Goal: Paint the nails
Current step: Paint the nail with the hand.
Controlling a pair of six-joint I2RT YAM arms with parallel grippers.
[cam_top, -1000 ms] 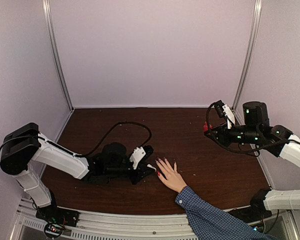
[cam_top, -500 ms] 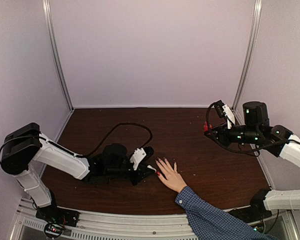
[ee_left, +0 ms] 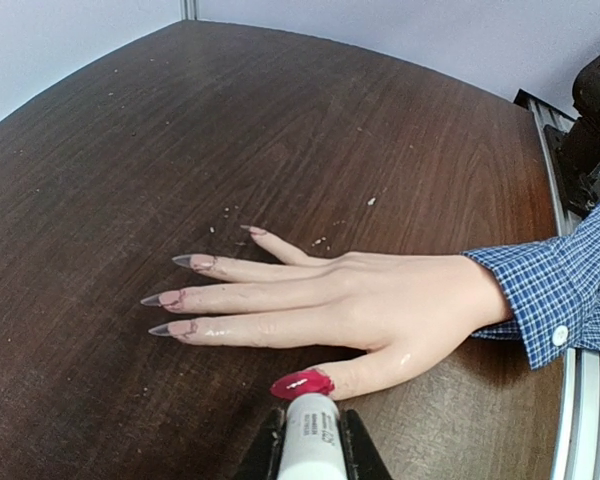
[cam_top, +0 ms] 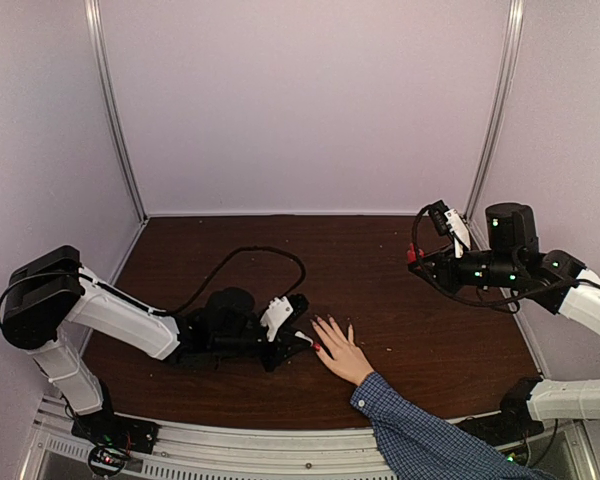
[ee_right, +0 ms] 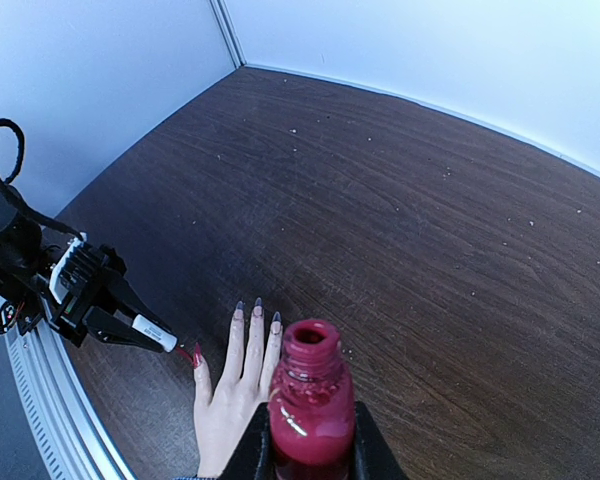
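Lying low, left arm [cam_top: 130,322] at nails [ee_left: 302,383]

Dark brown wood-grain tabletop [cam_top: 380,250], dotted with pale specks [ee_left: 225,212], boxed in by plain pale lilac walls [cam_top: 300,100] on three sides, slim aluminium posts [cam_top: 115,110] in both back corners, ribbed metal rail [cam_top: 240,448] along near edge, soft even light

A light-skinned hand [ee_left: 370,305] lies flat on the dark wooden counter [ee_left: 180,130], fingers pointing left, blue checked sleeve [ee_left: 560,290] at right. The thumb nail [ee_left: 302,383] is glossy red; the other nails [ee_left: 160,299] look mostly bare. The left pincer [ee_left: 308,448] grips a white brush handle [ee_left: 308,425], whose tip is at the thumb nail.
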